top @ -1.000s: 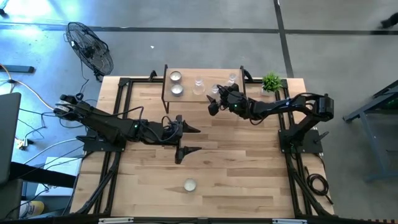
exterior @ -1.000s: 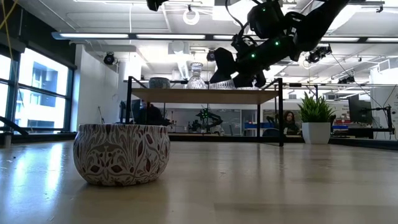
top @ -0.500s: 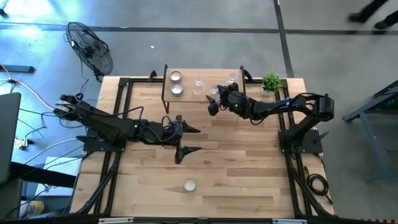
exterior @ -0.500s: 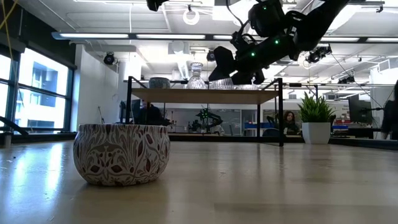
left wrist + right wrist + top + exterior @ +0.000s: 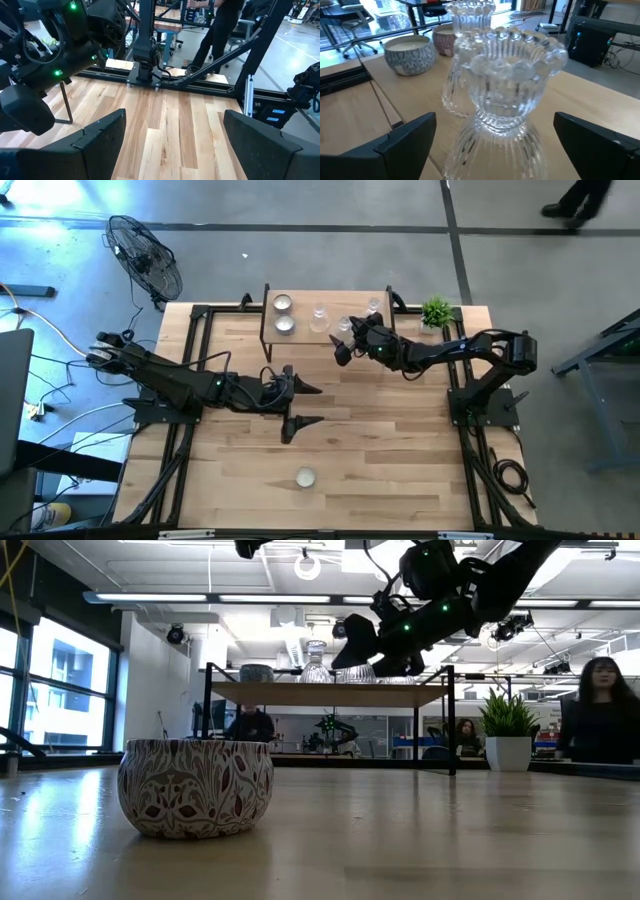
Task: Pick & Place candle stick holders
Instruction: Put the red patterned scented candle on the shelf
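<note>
L claw (image 5: pixel 303 405) open, high mid-table; R claw (image 5: pixel 342 345) open, arm stretched out, raised at back

nearest glass holder (image 5: pixel 505 95): base cut off | right tool (image 5: pixel 347 340): grip unclear

New in low view — a person (image 5: pixel 598 710) at right.

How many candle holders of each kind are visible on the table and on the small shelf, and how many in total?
Clear glass stemmed holders: 3
Round tealight cups: 3
Total: 6
</note>
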{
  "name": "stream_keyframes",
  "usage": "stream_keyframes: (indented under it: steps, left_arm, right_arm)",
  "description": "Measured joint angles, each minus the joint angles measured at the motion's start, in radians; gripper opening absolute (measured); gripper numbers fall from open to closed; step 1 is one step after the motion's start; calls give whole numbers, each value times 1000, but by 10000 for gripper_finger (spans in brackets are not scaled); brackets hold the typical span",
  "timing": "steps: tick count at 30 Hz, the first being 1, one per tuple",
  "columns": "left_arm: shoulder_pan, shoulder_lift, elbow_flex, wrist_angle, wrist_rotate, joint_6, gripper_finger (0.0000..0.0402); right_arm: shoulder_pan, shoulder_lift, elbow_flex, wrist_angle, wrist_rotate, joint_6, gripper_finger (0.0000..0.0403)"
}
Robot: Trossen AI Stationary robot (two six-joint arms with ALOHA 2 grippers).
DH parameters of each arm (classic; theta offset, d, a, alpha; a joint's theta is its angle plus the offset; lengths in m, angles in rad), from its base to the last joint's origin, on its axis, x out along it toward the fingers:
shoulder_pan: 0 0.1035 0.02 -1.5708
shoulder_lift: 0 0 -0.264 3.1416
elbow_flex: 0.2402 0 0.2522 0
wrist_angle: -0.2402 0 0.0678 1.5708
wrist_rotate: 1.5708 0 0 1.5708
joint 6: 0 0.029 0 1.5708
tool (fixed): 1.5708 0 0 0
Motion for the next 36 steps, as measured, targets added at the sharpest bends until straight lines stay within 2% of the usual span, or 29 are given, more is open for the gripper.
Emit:
stream_keyframes:
  steps: [7, 14, 22, 30, 36]
  left_arm:
    - [0, 0, 0, 0, 0, -1, 331]
    - [0, 0, 0, 0, 0, -8, 331]
    - [0, 0, 0, -3, 0, -8, 331]
    - [0, 0, 0, -3, 0, -8, 331]
    - [0, 0, 0, -3, 0, -8, 331]
  right_arm:
    - [0, 0, 0, 0, -20, -1, 400]
    - [0, 0, 0, 0, 18, -2, 399]
    - [13, 0, 0, 8, 11, -22, 397]
    - [58, -42, 0, 11, 106, -106, 397]
    - [80, -98, 0, -1, 124, -126, 397]
